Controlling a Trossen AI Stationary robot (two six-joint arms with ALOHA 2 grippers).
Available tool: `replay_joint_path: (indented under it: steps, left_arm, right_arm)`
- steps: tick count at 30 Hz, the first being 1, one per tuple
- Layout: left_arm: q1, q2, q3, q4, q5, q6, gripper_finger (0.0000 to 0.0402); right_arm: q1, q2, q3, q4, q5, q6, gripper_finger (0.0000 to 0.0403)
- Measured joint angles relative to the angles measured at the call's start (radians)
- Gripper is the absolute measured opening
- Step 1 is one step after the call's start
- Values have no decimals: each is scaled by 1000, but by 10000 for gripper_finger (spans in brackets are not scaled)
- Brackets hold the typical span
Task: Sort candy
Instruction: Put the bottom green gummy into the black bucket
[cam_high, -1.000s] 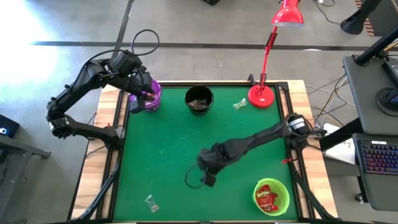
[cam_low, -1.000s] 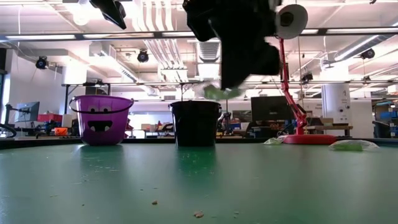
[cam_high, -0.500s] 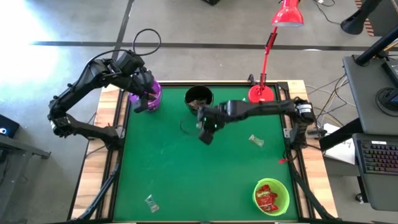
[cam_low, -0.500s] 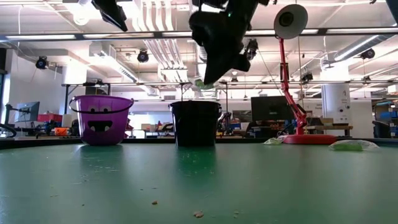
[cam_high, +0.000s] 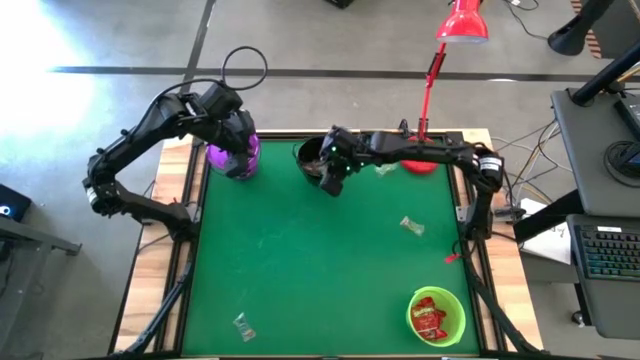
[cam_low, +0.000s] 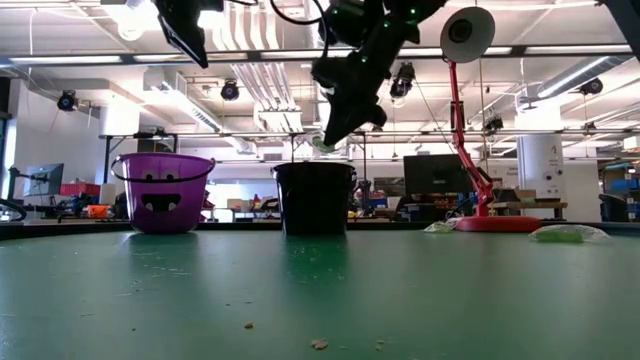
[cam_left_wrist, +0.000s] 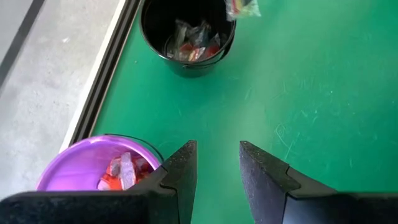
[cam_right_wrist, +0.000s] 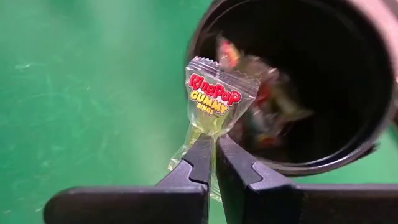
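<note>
My right gripper (cam_high: 331, 178) is shut on a clear candy packet (cam_right_wrist: 219, 99) printed "Ring Pop Gummy". It hovers at the rim of the black bucket (cam_high: 318, 158), which has several wrapped sweets inside (cam_right_wrist: 267, 106). In the low view the packet (cam_low: 322, 143) hangs just above the bucket's top (cam_low: 314, 167). My left gripper (cam_left_wrist: 214, 168) is open and holds nothing. It hangs above the purple bucket (cam_high: 235, 158), where more candy lies (cam_left_wrist: 121, 171). Loose sweets rest on the green mat (cam_high: 410, 226), (cam_high: 243, 325), (cam_high: 385, 168). My right gripper pinches the packet between its two fingers (cam_right_wrist: 200, 158) at one end of the wrapper (cam_right_wrist: 208, 138). The fingers slant down from above. The packet is lifted clear and sticks out beyond the fingertips, with its printed end over the bucket's rim.
A green bowl (cam_high: 437, 313) with red candies sits at the near right corner. A red desk lamp's base (cam_high: 420, 155) stands at the far edge, right of the black bucket, beside my right arm. A small red item (cam_high: 452, 258) lies by the right edge. Bare mat fills the middle.
My right gripper has carried the packet from the near middle of the table toward the far edge, up to the black bucket, staying shut on it. My left arm has kept its place over the purple bucket.
</note>
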Motion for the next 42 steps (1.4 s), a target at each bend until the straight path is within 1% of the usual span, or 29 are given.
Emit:
replay_joint_path:
  steps: [3,6,12,15,21,25,30,33,38,40,42]
  left_arm:
    - [0,6,0,0,0,-27,102]
    - [0,9,0,-2,0,-49,102]
    - [0,8,0,-23,0,-68,102]
    - [0,9,0,-23,0,-68,102]
    - [0,16,0,-32,0,-97,102]
    - [0,16,0,-50,0,-98,102]
    - [0,16,0,-66,0,-93,102]
    - [0,16,0,-65,0,-78,102]
    - [0,16,0,-64,0,-64,102]
    - [0,16,0,-64,0,-63,102]
    - [0,16,0,-64,0,-63,102]
  right_arm:
    - [-31,0,0,21,0,-45,8]
    - [-58,0,0,42,0,-50,9]
    - [-83,0,0,68,0,-97,15]
    - [-84,0,0,68,0,-106,32]
    - [-86,0,0,71,7,-119,82]
    - [-86,-5,0,54,74,-108,112]
    - [-85,-49,25,-126,80,-71,134]
    - [-83,-79,38,-257,80,-47,142]
    - [-81,-132,38,-426,80,-44,153]
    - [-81,-143,37,-522,80,-36,159]
    - [-79,-147,30,-629,80,18,164]
